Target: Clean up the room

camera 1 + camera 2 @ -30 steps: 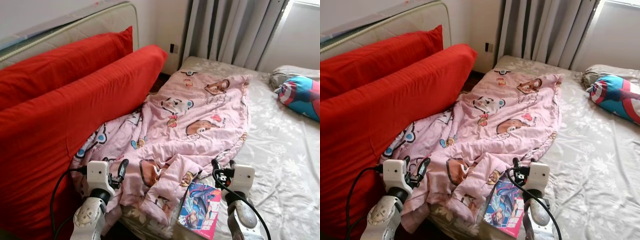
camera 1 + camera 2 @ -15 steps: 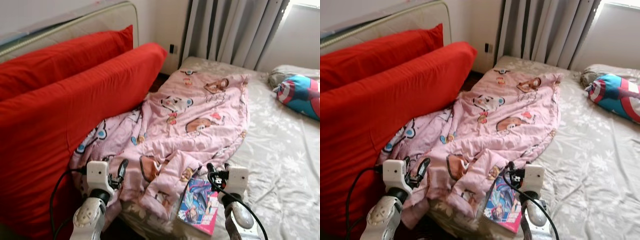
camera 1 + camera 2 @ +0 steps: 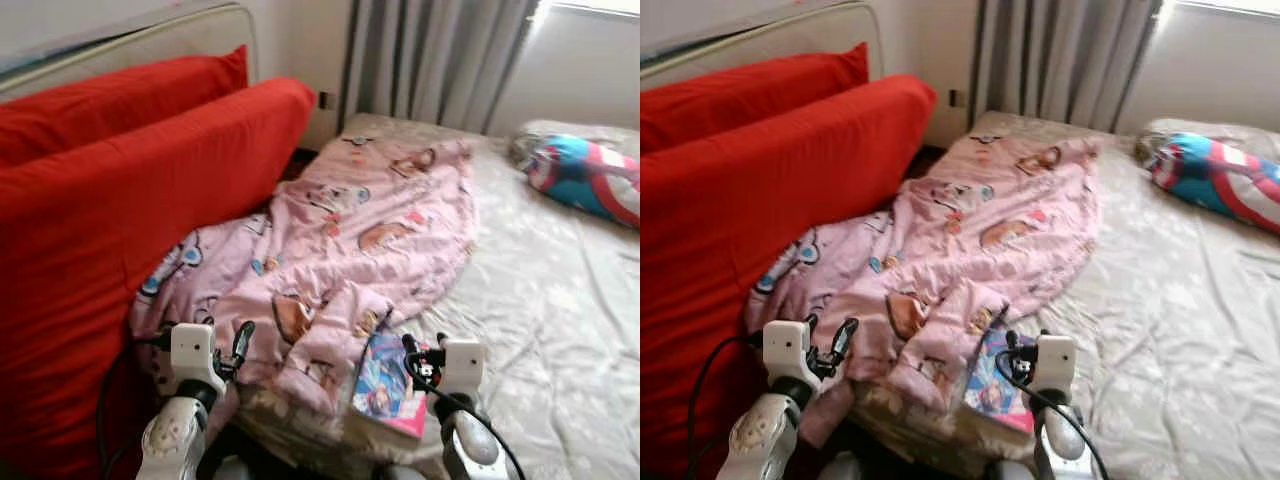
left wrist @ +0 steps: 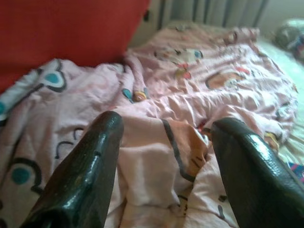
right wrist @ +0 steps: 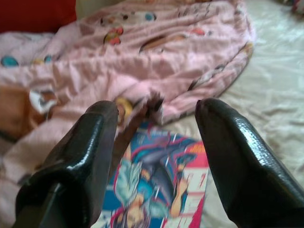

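A crumpled pink cartoon-print blanket sprawls across a bed covered in a grey floral sheet, its near edge overlapping one colourful comic-style book at the bed's front edge. Two long red cushions stand along the blanket's left side, one behind the other, against a pale padded headboard. At the far right of the bed rests one blue, red and white shield-print pillow, with grey curtains hanging behind the bed's far end.

The head views place the left gripper low over the blanket's near left corner and the right gripper just beside the book's right edge. The wrist views bring more detail: the left wrist view shows its two black fingers spread wide, framing rumpled pink fabric and gripping nothing, while the right wrist view shows its fingers equally wide apart, with the book's cover between them and the blanket's hem lying over the book's far edge. The cover art, blurred from the head, reads there as a drawn figure in blue and red.
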